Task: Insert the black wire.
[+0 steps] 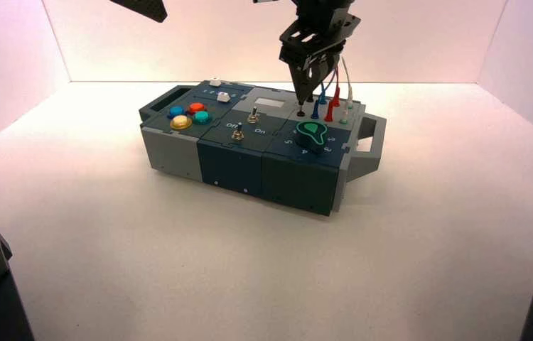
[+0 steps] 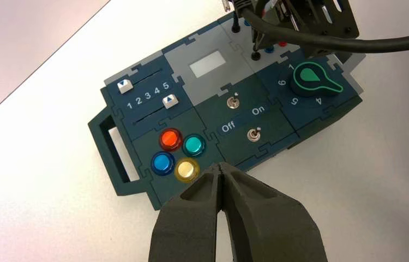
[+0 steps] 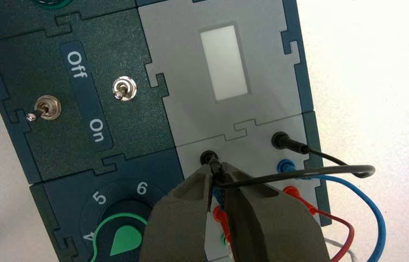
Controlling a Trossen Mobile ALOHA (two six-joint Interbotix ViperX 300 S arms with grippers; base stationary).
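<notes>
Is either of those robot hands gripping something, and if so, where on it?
Yes: the right gripper pinches the black wire by one of its end plugs, at the black socket. The left gripper holds nothing.

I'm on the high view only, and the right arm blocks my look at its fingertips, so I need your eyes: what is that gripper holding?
Observer: The right gripper is shut on one plug of the black wire, at the black socket nearer the knob.
Operator: And the wire's other end?
Observer: Its other plug stands in the black socket by the box's far edge.
Operator: Is the left gripper carrying anything?
Observer: No, the left gripper is shut on nothing, above the box's near side.
</notes>
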